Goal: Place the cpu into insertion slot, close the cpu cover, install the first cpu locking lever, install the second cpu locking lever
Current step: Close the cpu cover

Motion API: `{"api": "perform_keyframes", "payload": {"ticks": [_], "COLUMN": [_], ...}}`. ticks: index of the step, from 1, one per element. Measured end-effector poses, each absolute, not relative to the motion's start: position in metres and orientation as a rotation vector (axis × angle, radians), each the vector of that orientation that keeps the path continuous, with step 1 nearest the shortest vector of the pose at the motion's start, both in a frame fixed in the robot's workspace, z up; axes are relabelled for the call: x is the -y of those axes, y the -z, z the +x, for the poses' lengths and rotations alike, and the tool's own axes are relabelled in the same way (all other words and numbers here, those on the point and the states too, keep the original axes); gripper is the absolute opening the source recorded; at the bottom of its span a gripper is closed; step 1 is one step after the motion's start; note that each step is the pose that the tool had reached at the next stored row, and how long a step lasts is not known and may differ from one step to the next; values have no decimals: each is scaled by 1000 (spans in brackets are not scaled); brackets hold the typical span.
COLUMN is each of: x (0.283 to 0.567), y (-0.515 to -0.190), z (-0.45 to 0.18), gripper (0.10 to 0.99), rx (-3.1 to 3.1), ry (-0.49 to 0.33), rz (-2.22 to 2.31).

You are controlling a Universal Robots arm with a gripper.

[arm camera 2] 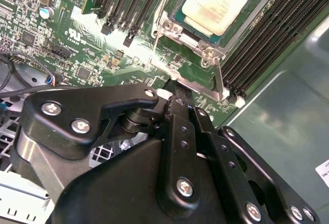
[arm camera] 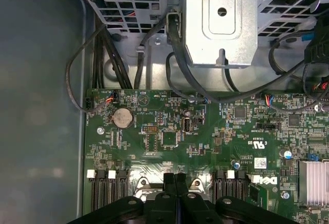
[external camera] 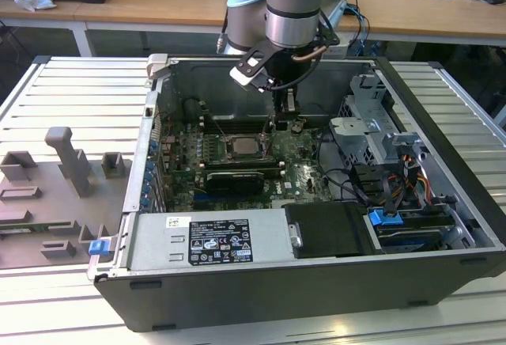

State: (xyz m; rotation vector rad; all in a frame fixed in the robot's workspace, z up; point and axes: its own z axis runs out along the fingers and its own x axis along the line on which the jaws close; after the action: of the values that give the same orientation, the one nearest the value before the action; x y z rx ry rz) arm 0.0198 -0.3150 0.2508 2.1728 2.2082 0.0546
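Since the cpu [arm camera 2: 218, 3] already sits in the insertion slot [external camera: 243, 145] under the lowered cpu cover [arm camera 2: 191, 40], our gripper [arm camera 2: 172, 88], fingers pinched together and empty, hovers beside 1 locking lever [arm camera 2: 220, 77], seemingly to press it.

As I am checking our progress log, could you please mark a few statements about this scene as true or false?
1. The cpu lies in the insertion slot. True.
2. The cpu cover stands upright. False: it lies flat around the cpu.
3. The gripper holds the cpu. False: it hangs over the green board beside the slot, its fingers together.
4. A grey fixture sits at the exterior view's left of the computer case. True.
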Motion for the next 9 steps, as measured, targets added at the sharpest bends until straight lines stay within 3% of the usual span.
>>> {"api": "perform_keyframes", "payload": {"ticks": [9], "x": [315], "y": [-251], "z": [18], "gripper": [106], "rx": [-2208], "ry": [-55], "rz": [2173]}}
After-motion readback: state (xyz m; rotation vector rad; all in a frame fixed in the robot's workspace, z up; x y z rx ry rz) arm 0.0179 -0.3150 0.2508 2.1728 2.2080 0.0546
